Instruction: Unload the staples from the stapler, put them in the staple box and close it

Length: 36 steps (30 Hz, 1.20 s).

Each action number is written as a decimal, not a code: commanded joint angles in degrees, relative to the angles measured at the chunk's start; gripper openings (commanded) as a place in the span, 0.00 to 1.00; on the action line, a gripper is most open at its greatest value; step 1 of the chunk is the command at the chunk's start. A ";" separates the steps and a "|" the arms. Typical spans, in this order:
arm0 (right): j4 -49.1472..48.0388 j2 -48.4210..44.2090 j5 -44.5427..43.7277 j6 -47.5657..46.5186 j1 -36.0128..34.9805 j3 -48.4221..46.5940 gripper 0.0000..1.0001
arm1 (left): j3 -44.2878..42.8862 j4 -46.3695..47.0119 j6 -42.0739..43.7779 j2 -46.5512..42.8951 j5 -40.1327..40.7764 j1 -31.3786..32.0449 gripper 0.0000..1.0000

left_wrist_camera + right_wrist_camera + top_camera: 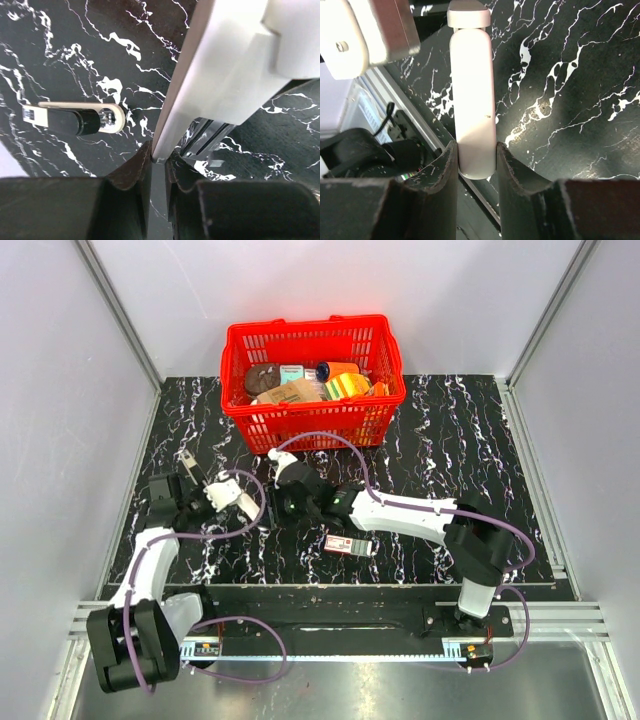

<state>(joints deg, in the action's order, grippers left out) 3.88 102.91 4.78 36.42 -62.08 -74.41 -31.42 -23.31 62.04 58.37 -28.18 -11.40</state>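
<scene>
The basket (pixel 310 425) is sitting upper centre in the top view; you are working just below it, left of centre. Your left claw (pixel 159 157) is pinching, nearly closed, the near end of the stapler (pixel 172 100). The long axis is running up and right from that claw in the wrist frame, with the channel (pixel 205 142) showing beside it. Your right claw (pixel 476 150) is clamping a white oblong (pixel 472 85), upright in frame; part of the stapler or not, you cannot tell. The left arm is nearer.
</scene>
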 commanded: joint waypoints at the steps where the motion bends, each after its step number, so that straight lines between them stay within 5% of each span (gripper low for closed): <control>1: 9.48 -0.35 0.94 -7.24 0.47 -0.65 0.00 | 4.07 14.07 4.84 -6.15 8.93 1.98 0.08; 9: 8.08 2.73 0.32 -7.52 0.39 -3.98 0.00 | 5.85 13.84 1.16 -8.45 13.07 10.69 0.08; 15: 4.82 3.43 -3.01 -3.82 0.39 -9.07 0.00 | -4.51 -5.57 -8.24 -4.50 -0.18 10.96 0.14; 22: 4.73 5.10 -7.41 -2.85 0.56 -15.23 0.00 | -10.85 -23.69 -8.60 -3.09 -13.29 10.87 0.26; 33: 8.86 7.91 -9.52 -2.59 0.91 -15.76 0.00 | -22.27 -25.03 -19.40 3.41 -19.62 -3.96 0.50; 36: 10.26 9.14 -9.17 -3.29 0.91 -16.46 0.00 | -25.96 -23.98 -23.79 6.74 -20.95 -9.50 0.88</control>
<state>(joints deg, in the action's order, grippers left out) 13.98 111.37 -2.66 33.47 -61.43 -89.01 -51.88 -48.82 44.99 62.02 -43.99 -15.20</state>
